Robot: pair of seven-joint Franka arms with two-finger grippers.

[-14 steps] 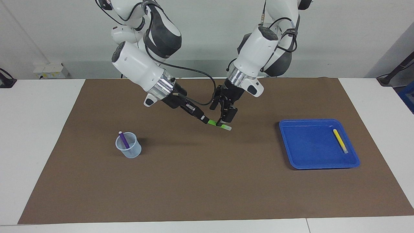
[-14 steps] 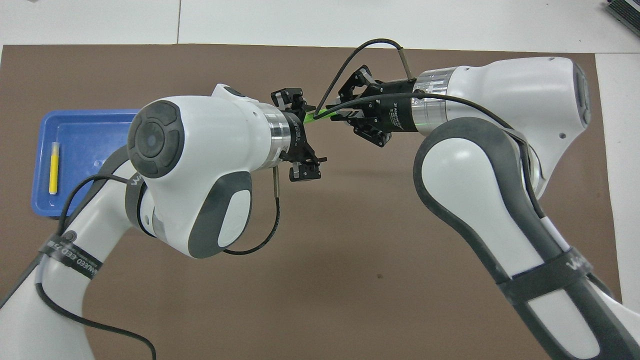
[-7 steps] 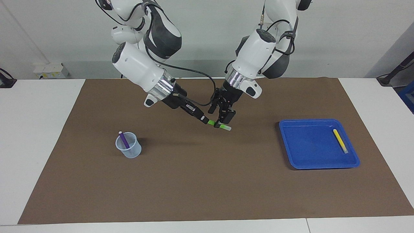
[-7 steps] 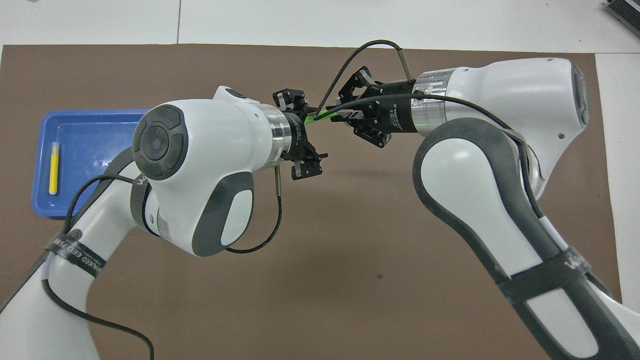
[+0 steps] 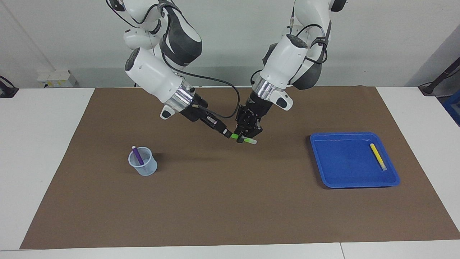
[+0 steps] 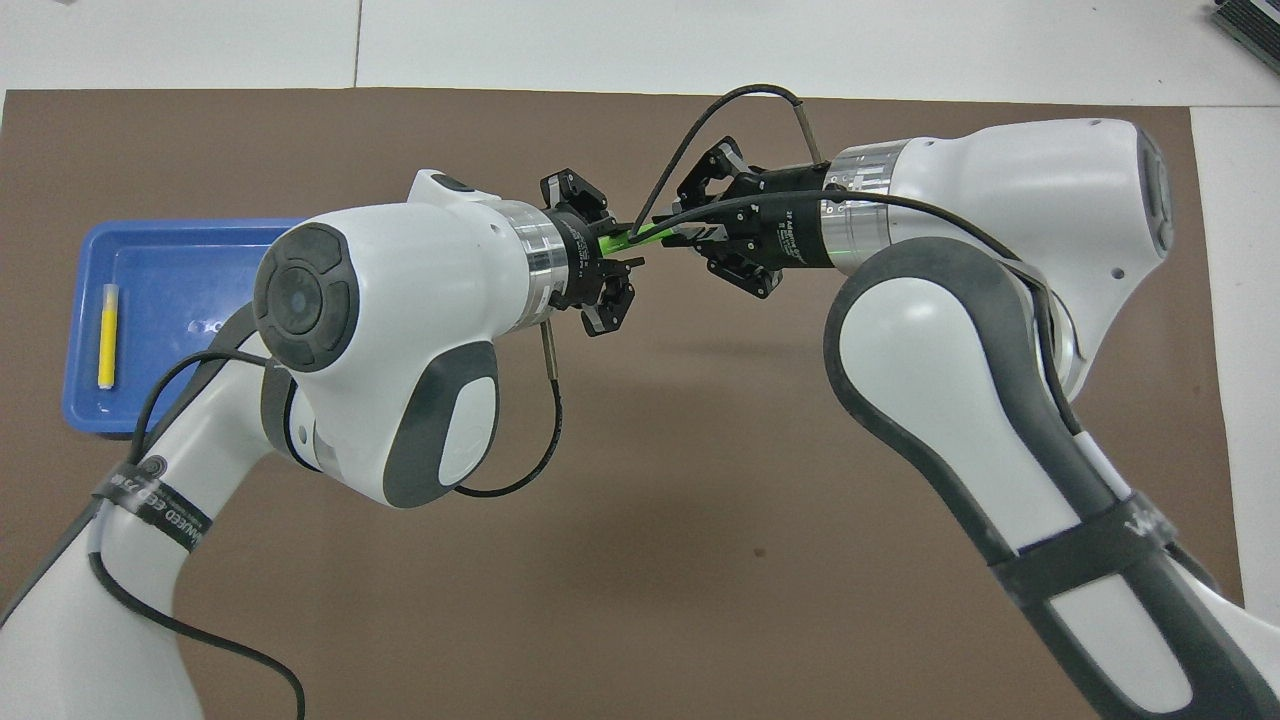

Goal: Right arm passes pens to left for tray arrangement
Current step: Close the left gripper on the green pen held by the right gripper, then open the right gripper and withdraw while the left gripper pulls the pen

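The green pen hangs level over the middle of the brown mat, its whitish tip pointing toward the tray. My right gripper is shut on its other end. My left gripper comes down from above, its fingers closing around the pen near the tip. In the overhead view the green pen shows as a short streak between the two hands. The blue tray lies toward the left arm's end, with the yellow pen in it. The purple pen stands in a clear cup.
The clear cup stands on the mat toward the right arm's end. The brown mat covers most of the white table. A black cable loops from the right arm's wrist close to the left hand.
My left gripper's fingers are closing from wide open onto the green pen. The right gripper has kept its grip, and the pen has stayed in place.
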